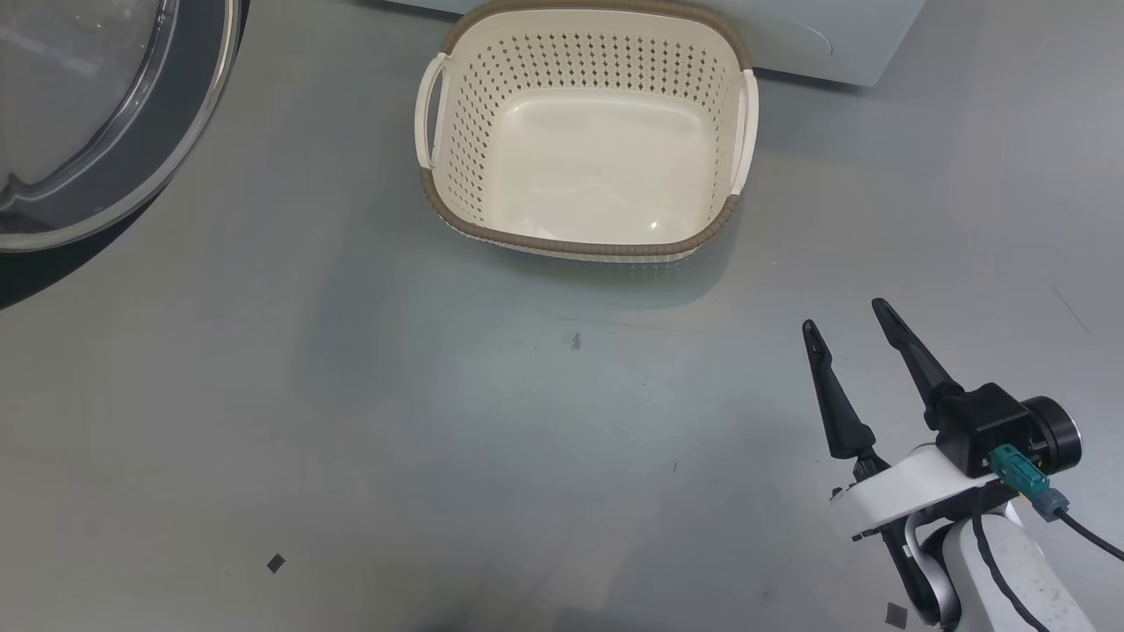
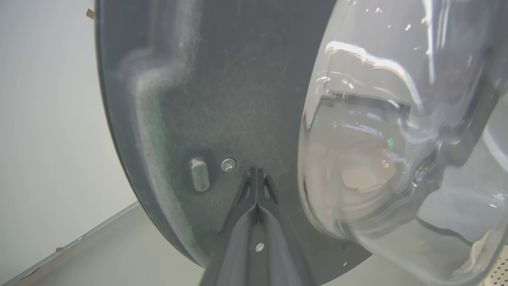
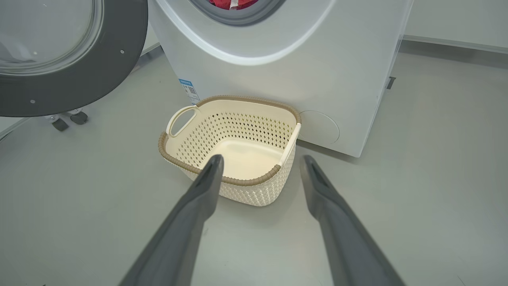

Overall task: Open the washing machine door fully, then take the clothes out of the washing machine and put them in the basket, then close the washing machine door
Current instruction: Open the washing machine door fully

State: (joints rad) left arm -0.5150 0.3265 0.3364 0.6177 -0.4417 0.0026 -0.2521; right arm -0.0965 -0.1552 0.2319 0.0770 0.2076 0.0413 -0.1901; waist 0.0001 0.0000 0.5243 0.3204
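In the head view, a small cream perforated plastic basket (image 1: 580, 248) with a brown woven-look rim is seen upright on the grey floor (image 1: 351, 395), with nothing inside it. It is placed just in front of the lower edge of the large white washing machine (image 1: 817, 35). At the upper left, a part of the big round washing machine door (image 1: 189, 132), a glossy black ring around a clear bulging window, is seen standing open. The right gripper (image 1: 843, 314) is found at the lower right, above bare floor and well apart from the basket. Its two long dark fingers are spread wide, and nothing is held between them.

In the left wrist view, the left gripper (image 2: 257, 174) is seen pressed fully together, finger against finger, and nothing is gripped. Its tips are pointed at the dark grey inner face of the door, just beside a small silver screw (image 2: 228, 164) and a short grey peg (image 2: 199, 174). Whether the face is touched cannot be told. The clear bowl-shaped window (image 2: 377, 119) is seen at the right.

In the right wrist view, the bright red clothes (image 3: 226, 3) with a little white are seen inside the machine, at the top edge, behind the grey rubber gasket (image 3: 254, 18). A blue sticker (image 3: 189, 88) is fixed on the white front, just above the basket's left handle. The basket is seen close against the machine's front.
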